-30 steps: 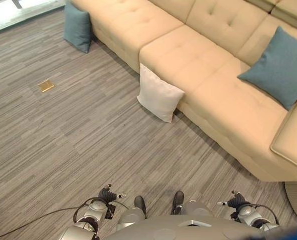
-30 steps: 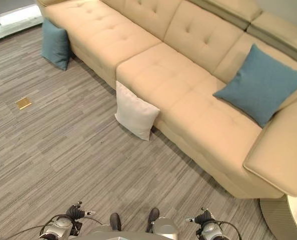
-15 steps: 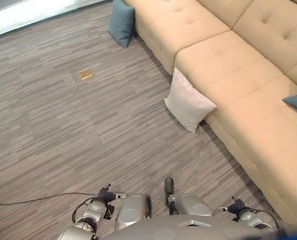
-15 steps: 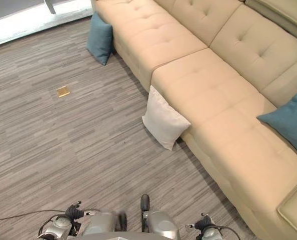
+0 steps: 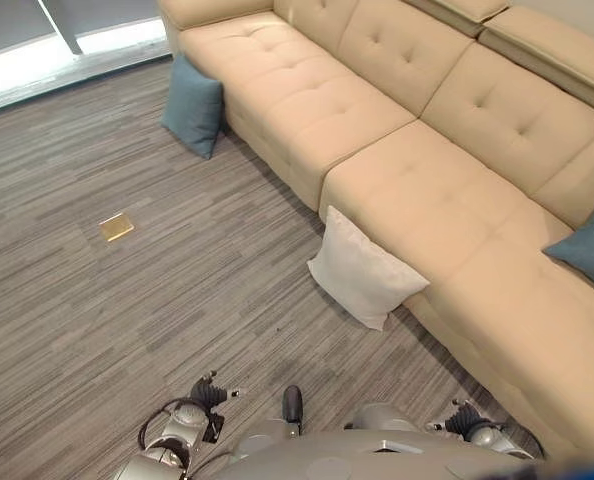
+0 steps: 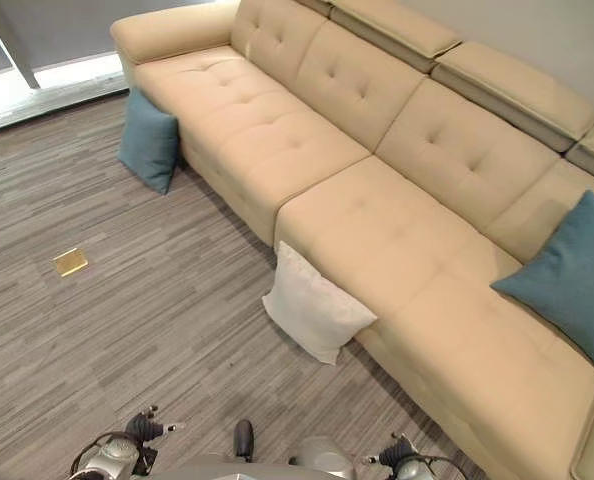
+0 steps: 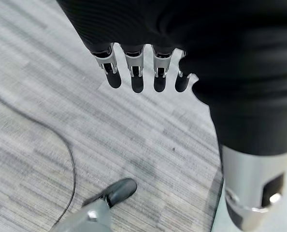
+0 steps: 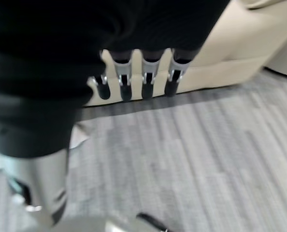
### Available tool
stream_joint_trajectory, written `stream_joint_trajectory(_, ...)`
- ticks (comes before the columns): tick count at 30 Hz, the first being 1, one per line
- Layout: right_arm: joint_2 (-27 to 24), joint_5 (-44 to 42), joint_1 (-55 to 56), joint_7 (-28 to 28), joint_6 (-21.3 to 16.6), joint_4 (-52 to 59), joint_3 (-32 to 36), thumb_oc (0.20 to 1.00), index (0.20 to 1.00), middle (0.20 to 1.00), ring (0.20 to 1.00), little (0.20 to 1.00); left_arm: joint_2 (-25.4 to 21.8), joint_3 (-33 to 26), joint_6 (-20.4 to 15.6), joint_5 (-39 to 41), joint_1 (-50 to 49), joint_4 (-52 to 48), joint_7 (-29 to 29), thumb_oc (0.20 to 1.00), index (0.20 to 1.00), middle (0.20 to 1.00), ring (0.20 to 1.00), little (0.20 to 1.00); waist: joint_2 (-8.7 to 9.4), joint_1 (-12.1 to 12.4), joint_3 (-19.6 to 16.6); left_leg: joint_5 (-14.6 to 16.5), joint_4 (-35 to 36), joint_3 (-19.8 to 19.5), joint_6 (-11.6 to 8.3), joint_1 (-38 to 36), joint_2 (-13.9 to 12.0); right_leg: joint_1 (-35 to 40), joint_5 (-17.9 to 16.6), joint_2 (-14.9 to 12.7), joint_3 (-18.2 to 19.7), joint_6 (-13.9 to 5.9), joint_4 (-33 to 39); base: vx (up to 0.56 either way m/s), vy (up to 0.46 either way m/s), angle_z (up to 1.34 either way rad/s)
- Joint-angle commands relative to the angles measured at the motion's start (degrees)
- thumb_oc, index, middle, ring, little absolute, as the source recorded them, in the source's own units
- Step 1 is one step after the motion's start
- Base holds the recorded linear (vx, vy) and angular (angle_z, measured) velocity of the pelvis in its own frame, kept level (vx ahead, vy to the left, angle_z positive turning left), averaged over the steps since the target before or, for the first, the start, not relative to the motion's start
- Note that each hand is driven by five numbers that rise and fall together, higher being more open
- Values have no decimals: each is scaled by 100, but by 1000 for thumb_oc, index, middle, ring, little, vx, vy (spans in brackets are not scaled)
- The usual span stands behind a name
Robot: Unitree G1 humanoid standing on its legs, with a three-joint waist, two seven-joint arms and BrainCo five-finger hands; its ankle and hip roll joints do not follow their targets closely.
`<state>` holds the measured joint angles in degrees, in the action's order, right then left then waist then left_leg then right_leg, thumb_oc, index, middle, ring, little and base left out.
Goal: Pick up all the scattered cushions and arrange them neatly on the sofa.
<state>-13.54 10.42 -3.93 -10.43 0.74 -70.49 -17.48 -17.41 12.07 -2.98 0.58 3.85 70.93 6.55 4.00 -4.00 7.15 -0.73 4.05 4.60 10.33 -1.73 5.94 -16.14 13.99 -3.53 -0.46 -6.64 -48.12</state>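
Seeing our view swung since earlier, white cushion (image 5: pixel 364 277) against sofa (image 5: pixel 417 190), 2 blue cushions, one (image 5: pixel 193 103) floored, one (image 6: pixel 567 278) on the seat, left hand (image 7: pixel 134 67) and right hand (image 8: pixel 136 77) relaxed, empty.

The sofa (image 6: pixel 377 210) is plain beige with button tufting. Two cushions are teal-blue: the one on the floor (image 6: pixel 148 141) and the one on the seat (image 6: pixel 569 275). The middle cushion (image 6: pixel 315 304) is white. The floor (image 6: pixel 107 330) is grey with streaked stripes and a small brass-coloured plate (image 6: pixel 70 262).

White cushion (image 5: pixel 364 275), blue cushion (image 5: pixel 192 111) on floor against sofa (image 5: pixel 437 190).
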Motion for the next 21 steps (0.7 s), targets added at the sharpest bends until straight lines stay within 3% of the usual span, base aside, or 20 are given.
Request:
stream_joint_trajectory(1, -234, 93, -114, -77, 18, -269, -82, 1000, 1000, 1000, 1000, 1000, -149, -139, -77, 1, -178, -57, -5, 1000, 1000, 1000, 1000, 1000, 29, -11, 66, 556, -230, -13, -769, -80, -358, 632, -1078, 188, -460, 84, 2776, 274, -5, -56)
stream_joint_trajectory(2, -249, 126, -123, -82, 31, -262, -91, 1000, 1000, 1000, 1000, 1000, -139, -138, -72, 17, -166, -13, -14, 1000, 1000, 1000, 1000, 1000, 34, -60, 94, 637, -209, 31, -800, -207, -324, 479, -1174, 124, -858, 63, 3280, 274, -20, -29)
stream_joint_trajectory(4, -275, 158, -75, -82, 28, -278, -73, 1000, 1000, 1000, 1000, 1000, -132, -141, -76, 4, -142, 44, -40, 1000, 1000, 1000, 1000, 1000, 95, -132, 119, 748, -248, 56, -818, -313, -244, 519, -1254, 131, -1079, 14, 3788, 233, -56, -5)
stream_joint_trajectory(6, -274, 149, 82, -58, 70, -379, -4, 1000, 1000, 1000, 1000, 1000, -100, -86, -91, -141, -187, 38, -58, 1000, 1000, 1000, 1000, 1000, 214, -220, 19, 903, -506, 62, -884, -324, -187, 845, -1253, 287, -784, 99, 4104, 227, -100, 15)
stream_joint_trajectory(7, -303, 114, 193, -73, 88, -415, 91, 1000, 1000, 1000, 1000, 1000, -82, -55, -107, -147, -194, 37, -55, 1000, 1000, 1000, 1000, 1000, 269, -290, -41, 948, -1020, 228, -1100, -198, -183, 1090, -1258, 258, -816, 159, 4365, 139, -60, 68)
stream_joint_trajectory(8, -304, 115, 196, -73, 89, -413, 91, 1000, 1000, 1000, 1000, 1000, -82, -54, -107, -147, -196, 37, -55, 1000, 1000, 1000, 1000, 1000, 266, -293, -42, 966, -1054, 225, -1104, -181, -189, 1095, -1264, 262, -821, 161, 4375, 135, -73, 79)
stream_joint_trajectory(9, -378, 112, 240, -111, 99, -461, 144, 1000, 1000, 1000, 1000, 1000, -68, 7, -117, -180, -154, -59, -68, 1000, 1000, 1000, 1000, 1000, 337, -301, -30, 754, -1892, 264, -1303, 126, -243, 1314, -1272, 275, -684, 263, 4558, 78, -47, 62)
stream_joint_trajectory(10, -398, 89, 240, -120, 105, -491, 169, 1000, 1000, 1000, 1000, 1000, -56, 21, -120, -176, -121, -89, -80, 1000, 1000, 1000, 1000, 1000, 366, -278, -24, 715, -2236, 243, -1352, 260, -265, 1424, -1254, 278, -628, 317, 4628, 124, -11, -13)
stream_joint_trajectory(11, -436, 58, 234, -111, 130, -539, 173, 1000, 1000, 1000, 1000, 1000, -7, 47, -117, -123, -113, -108, -65, 1000, 1000, 1000, 1000, 1000, 422, -217, -14, 860, -2396, 125, -1274, 543, -375, 1545, -1187, 252, -428, 349, 4679, 72, 28, -51)
stream_joint_trajectory(13, -436, 66, 221, -109, 138, -545, 154, 1000, 1000, 1000, 1000, 1000, -2, 46, -107, -115, -117, -101, -59, 1000, 1000, 1000, 1000, 1000, 444, -184, -18, 990, -2210, 44, -1217, 594, -413, 1545, -1155, 239, -345, 326, 4655, 88, 73, -79)
stream_joint_trajectory(14, -443, 41, 192, -116, 115, -530, 138, 1000, 1000, 1000, 1000, 1000, 13, 50, -123, -99, -94, -77, -40, 1000, 1000, 1000, 1000, 1000, 439, -112, -26, 970, -1799, -317, -1188, 631, -371, 1540, -1114, 295, -133, 300, 4597, 103, 83, -61)
stream_joint_trajectory(15, -444, 41, 193, -116, 115, -530, 139, 1000, 1000, 1000, 1000, 1000, 14, 51, -124, -99, -93, -75, -40, 1000, 1000, 1000, 1000, 1000, 442, -102, -14, 969, -1784, -310, -1187, 607, -371, 1553, -1108, 294, -125, 300, 4594, 169, 125, -77)
stream_joint_trajectory(16, -436, 44, 143, -118, 109, -535, 104, 1000, 1000, 1000, 1000, 1000, 59, 50, -127, -69, -81, -29, -39, 1000, 1000, 1000, 1000, 1000, 413, -30, -7, 763, -1473, -882, -1237, 725, -297, 1590, -1091, 382, 142, 277, 4585, 140, 113, -92)
stream_joint_trajectory(18, -442, 81, 106, -116, 104, -542, 65, 1000, 1000, 1000, 1000, 1000, 90, 51, -126, -63, -83, 36, -56, 1000, 1000, 1000, 1000, 1000, 380, 10, -25, 712, -1315, -1211, -1248, 649, -218, 1621, -1068, 420, 352, 263, 4552, 169, 148, -130)
stream_joint_trajectory(21, -369, 116, 68, -91, 114, -506, 44, 1000, 1000, 1000, 1000, 1000, 57, 28, -92, -162, -145, 114, -68, 1000, 1000, 1000, 1000, 1000, 278, -29, -107, 624, -850, -970, -1104, 350, -289, 1488, -1051, 379, 511, 158, 4340, 116, 248, -84)
